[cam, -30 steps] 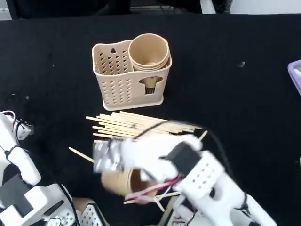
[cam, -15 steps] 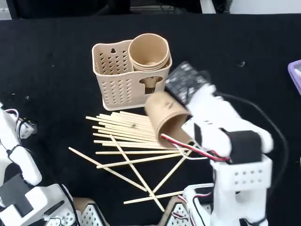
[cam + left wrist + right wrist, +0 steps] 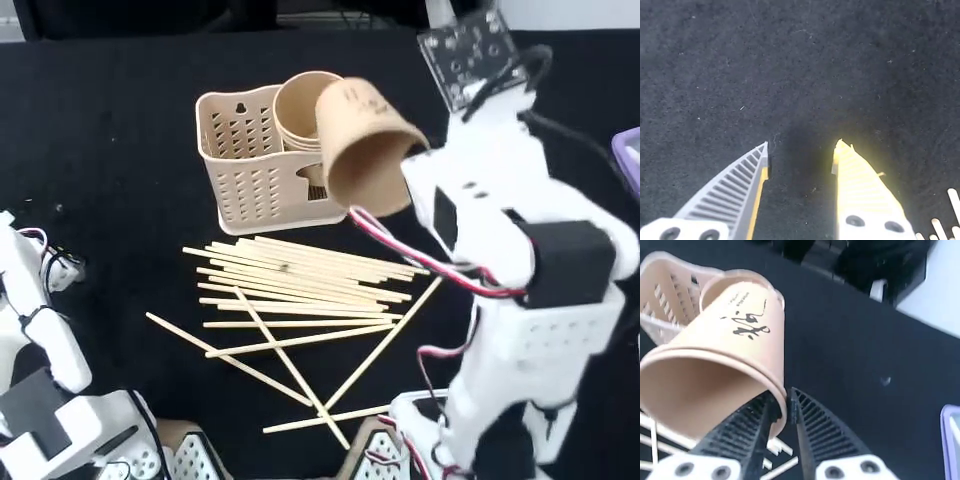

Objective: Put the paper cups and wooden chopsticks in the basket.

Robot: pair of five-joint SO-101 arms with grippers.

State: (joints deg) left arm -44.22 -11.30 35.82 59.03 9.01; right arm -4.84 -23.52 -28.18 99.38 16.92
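Up from the chopsticks (image 3: 300, 285) comes my right gripper (image 3: 786, 399), pinching the paper cup (image 3: 362, 145) by its rim, tilted just beside the basket (image 3: 240, 175). Next I'd guess: stand it upright over the stacked cups (image 3: 298, 100). The left gripper (image 3: 800, 155) hangs with jaws apart, holding nothing.

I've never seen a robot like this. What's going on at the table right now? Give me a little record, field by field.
held cup: paper cup, tilted on its side in the air next to the basket
right jaws: shut on the paper cup's rim, one inside, one outside
left jaws: open, nothing between them, over bare table
in basket: stacked cups in one compartment
chopsticks: loose pile on the table in front of the basket
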